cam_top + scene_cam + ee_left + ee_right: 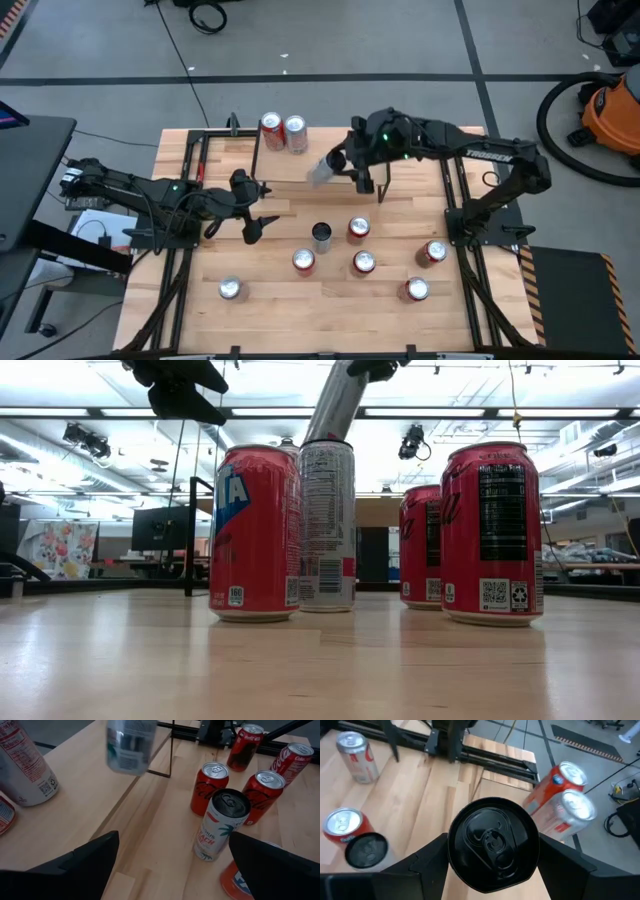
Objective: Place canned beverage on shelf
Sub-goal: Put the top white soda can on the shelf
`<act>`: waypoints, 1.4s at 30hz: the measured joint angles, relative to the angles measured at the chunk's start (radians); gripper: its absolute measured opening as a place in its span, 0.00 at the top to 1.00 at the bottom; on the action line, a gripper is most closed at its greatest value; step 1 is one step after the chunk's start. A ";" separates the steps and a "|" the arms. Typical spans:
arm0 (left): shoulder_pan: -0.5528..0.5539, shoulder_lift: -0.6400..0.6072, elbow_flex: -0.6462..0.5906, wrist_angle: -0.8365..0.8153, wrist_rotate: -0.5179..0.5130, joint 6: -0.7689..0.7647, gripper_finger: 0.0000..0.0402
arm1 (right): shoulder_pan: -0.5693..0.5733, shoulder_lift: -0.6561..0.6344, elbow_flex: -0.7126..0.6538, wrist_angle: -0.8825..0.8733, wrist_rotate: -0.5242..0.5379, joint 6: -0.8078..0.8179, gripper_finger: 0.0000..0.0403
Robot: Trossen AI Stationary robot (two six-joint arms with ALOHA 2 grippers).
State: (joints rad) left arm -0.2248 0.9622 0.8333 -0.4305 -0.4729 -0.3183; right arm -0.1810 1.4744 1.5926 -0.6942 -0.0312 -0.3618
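Note:
The shelf (285, 165), a low light plank on thin black legs, stands at the table's far side. Two cans (283, 132) stand on its far part; they also show in the right wrist view (567, 795). My right gripper (345, 165) is shut on a slim silver can with a black top (492, 842), held tilted in the air over the shelf's right part. This can also shows in the high view (322, 172), the low view (335, 405) and the left wrist view (131, 742). My left gripper (255, 208) is open and empty, just near of the shelf's left part. My right gripper pinches the silver can between its two fingers (420, 865), which lie on opposite sides of the can's wall near its top rim (452, 852). The can is lifted clear and slants, its bottom end pointing down toward the table's left side (322, 435).
Several cans stand on the table nearer than the shelf: a tall white can with a black top (322, 235), red cans (358, 229) (304, 261) (364, 263) and more to the right (433, 252). One can (231, 289) stands near the front left. Black frame rails run along both table sides.

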 joint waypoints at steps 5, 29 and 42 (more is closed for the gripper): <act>0.016 0.000 0.000 -0.001 0.000 0.008 0.03 | -0.075 0.113 0.212 -0.191 -0.068 -0.068 0.34; 0.016 0.000 0.000 -0.001 0.003 0.005 0.03 | -0.427 0.400 0.508 -0.359 -0.315 -0.286 0.34; 0.016 0.000 0.000 0.000 -0.022 -0.011 0.03 | -0.417 0.405 0.508 -0.351 -0.344 -0.339 0.33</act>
State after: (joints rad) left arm -0.2085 0.9623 0.8333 -0.4307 -0.4949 -0.3291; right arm -0.5980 1.8793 2.1002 -1.0454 -0.3752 -0.7004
